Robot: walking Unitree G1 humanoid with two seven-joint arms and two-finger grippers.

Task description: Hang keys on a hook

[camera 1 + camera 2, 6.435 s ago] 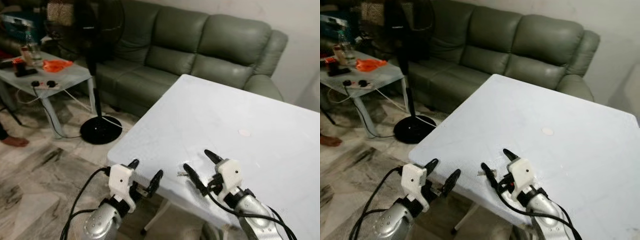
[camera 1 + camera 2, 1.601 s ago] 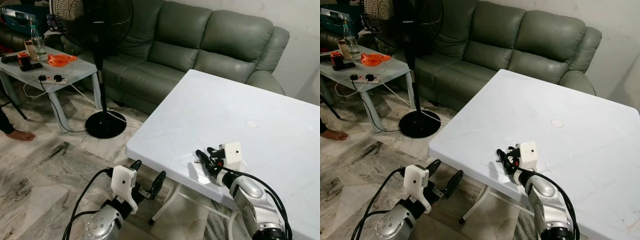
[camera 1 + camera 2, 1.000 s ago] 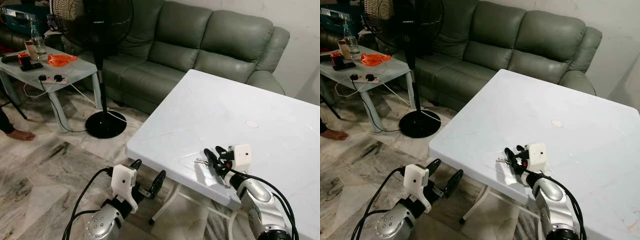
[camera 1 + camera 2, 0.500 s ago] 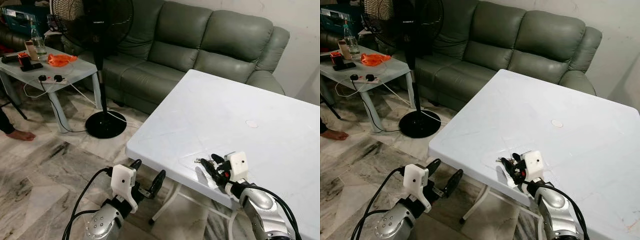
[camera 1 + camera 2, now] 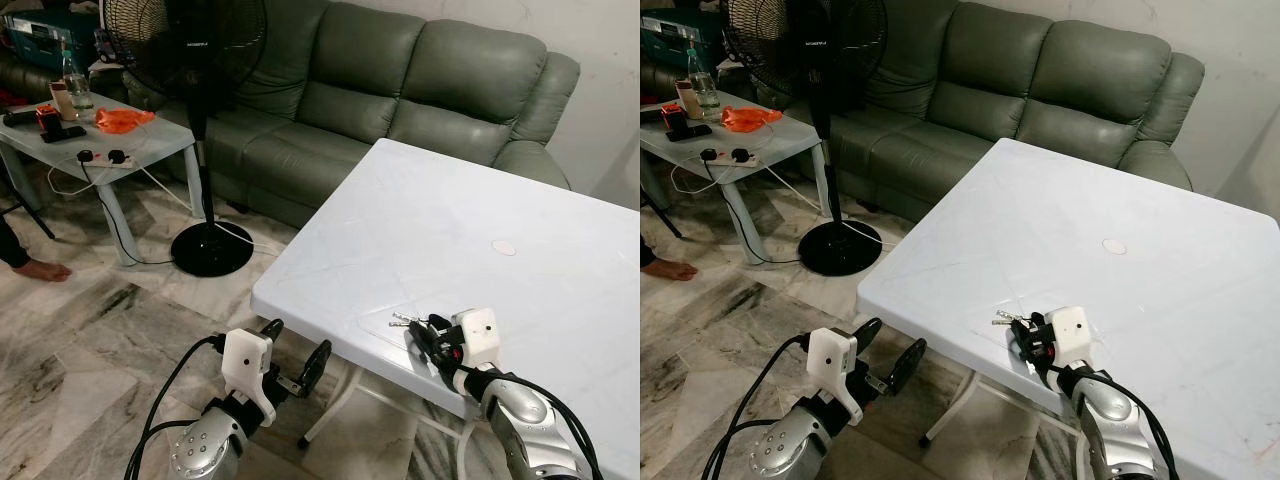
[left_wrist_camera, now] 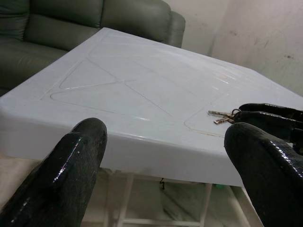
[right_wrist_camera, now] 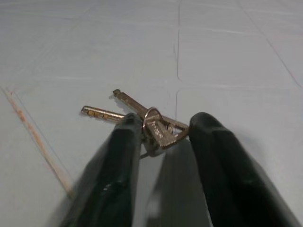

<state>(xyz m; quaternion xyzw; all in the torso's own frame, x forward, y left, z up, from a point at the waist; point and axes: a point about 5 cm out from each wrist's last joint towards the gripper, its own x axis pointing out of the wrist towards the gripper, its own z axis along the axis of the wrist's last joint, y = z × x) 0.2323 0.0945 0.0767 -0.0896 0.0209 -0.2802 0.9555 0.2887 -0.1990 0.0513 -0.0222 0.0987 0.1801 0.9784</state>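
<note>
While our right gripper (image 7: pixel 158 135) straddles the keys (image 7: pixel 142 118) on the tabletop (image 5: pixel 430 220), jaws apart around the ring, a shallow pinch could skid them away; our left gripper (image 5: pixel 295 362) idles, jaws apart.

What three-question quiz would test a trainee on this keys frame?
1. True or false: the keys lie on the white table.
2. Which gripper is at the keys? A) left gripper B) right gripper
3. Fill in: the left gripper hangs open just off the table's ____ edge.

Key: 1 true, near the front edge. 2 B, its fingers flank the key heads, a gap showing on one side. 3 front.
</note>
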